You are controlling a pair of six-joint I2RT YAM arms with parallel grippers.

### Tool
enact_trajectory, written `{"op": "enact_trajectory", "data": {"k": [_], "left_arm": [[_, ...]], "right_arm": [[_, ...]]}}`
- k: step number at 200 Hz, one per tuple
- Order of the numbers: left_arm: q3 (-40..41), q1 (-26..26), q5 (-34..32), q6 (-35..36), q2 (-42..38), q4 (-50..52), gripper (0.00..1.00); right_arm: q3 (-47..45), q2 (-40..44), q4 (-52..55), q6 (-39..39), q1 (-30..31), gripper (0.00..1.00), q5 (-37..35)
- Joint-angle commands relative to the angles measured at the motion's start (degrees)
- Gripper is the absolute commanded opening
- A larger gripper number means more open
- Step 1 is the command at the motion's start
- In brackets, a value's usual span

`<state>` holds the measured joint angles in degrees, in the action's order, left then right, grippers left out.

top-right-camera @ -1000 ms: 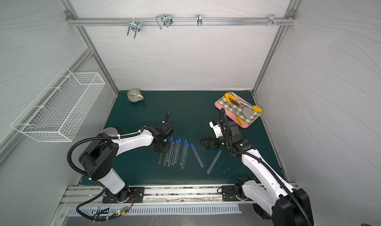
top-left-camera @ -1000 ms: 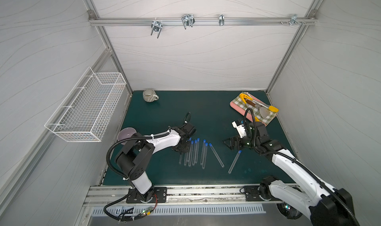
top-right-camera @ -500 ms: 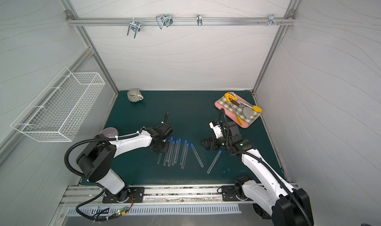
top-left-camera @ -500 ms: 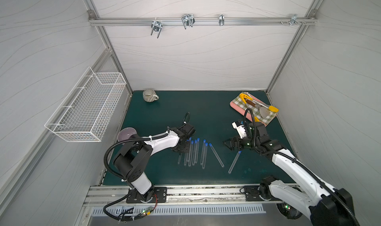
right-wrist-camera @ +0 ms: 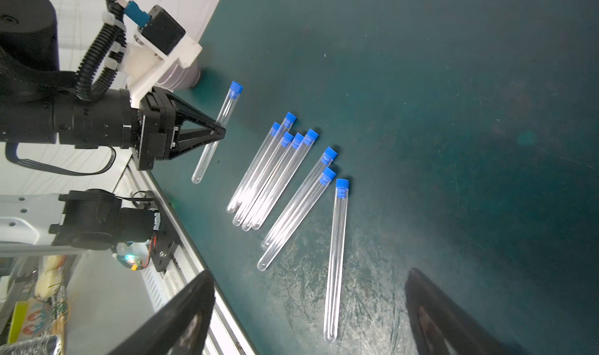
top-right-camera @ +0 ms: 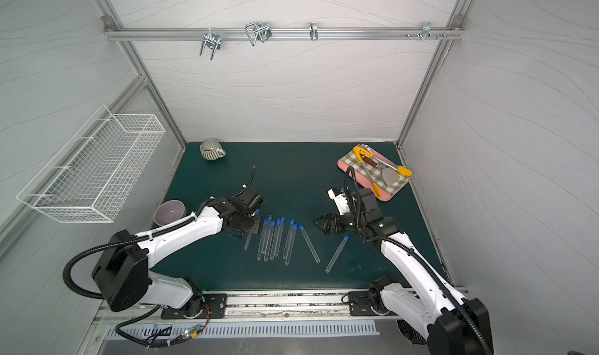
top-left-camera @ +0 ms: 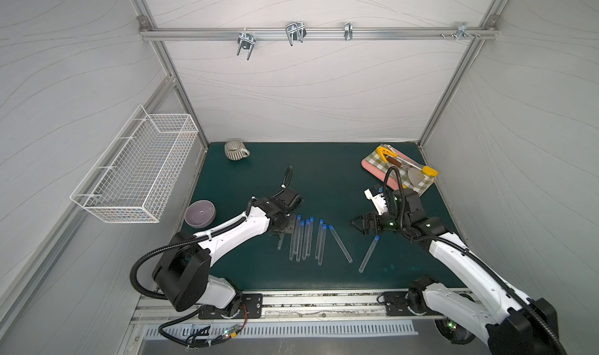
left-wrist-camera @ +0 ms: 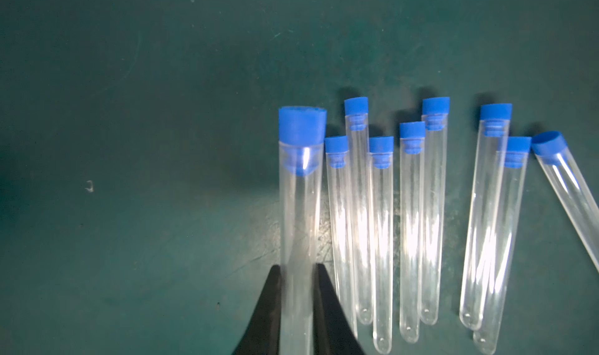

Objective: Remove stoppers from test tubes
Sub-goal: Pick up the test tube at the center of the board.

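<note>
My left gripper [left-wrist-camera: 298,269] is shut on a clear test tube [left-wrist-camera: 299,214] near its middle. That tube's blue stopper [left-wrist-camera: 302,125] points away from the jaws, and the tube hangs just above the green mat [top-left-camera: 324,181]. In the right wrist view the left gripper [right-wrist-camera: 220,131] holds this tube [right-wrist-camera: 207,152] at a slant. Several stoppered test tubes [top-left-camera: 304,240] lie side by side to its right, then a slanted one [top-left-camera: 340,243] and a lone one [top-left-camera: 369,254]. My right gripper [top-left-camera: 355,223] stands open and empty just above that lone tube; it also shows as the right gripper [top-right-camera: 319,223].
A purple bowl [top-left-camera: 200,213] sits left of the left arm. A striped mug [top-left-camera: 236,150] stands at the back left. A checked cloth [top-left-camera: 402,175] with utensils lies at the back right. A white wire basket [top-left-camera: 139,168] hangs on the left wall.
The left jaws have lifted the leftmost tube off the mat. The right arm and the other tubes have not moved.
</note>
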<state>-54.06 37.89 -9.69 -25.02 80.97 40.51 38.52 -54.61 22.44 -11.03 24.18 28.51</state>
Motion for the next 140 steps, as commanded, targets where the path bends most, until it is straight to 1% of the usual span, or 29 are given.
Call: {"op": "enact_trajectory", "data": {"k": [1, 12, 25, 41, 69, 108, 140], "left_arm": [[-3.4, -0.1, -2.3, 1.4, -2.1, 3.3, 0.00], [-3.8, -0.1, -2.7, 1.8, -2.9, 4.1, 0.00], [-3.0, -0.1, -1.9, 1.9, -4.6, 2.1, 0.00], [-2.9, -0.1, 0.0, 1.1, -5.6, 2.0, 0.00], [-0.7, 0.3, 3.2, -0.5, -7.4, -1.3, 0.00], [0.9, 2.5, 3.2, -0.1, -8.6, -1.4, 0.00], [1.9, 2.7, 3.4, 0.6, -10.2, -0.8, 0.00]], "right_arm": [[1.7, 0.9, 0.9, 0.0, -0.6, 0.91, 2.7], [2.1, 0.5, 1.2, -0.2, -0.9, 0.91, 3.2], [2.2, 0.0, 0.6, -0.4, -1.2, 0.91, 3.8], [3.1, -0.9, 0.5, -1.1, -1.6, 0.90, 4.8], [5.4, -3.1, 1.6, -1.5, -1.6, 0.89, 7.4], [5.1, -4.7, 0.9, -3.2, -1.7, 0.88, 8.8], [5.0, -4.5, 0.4, -4.0, -1.5, 0.87, 9.9]]}}
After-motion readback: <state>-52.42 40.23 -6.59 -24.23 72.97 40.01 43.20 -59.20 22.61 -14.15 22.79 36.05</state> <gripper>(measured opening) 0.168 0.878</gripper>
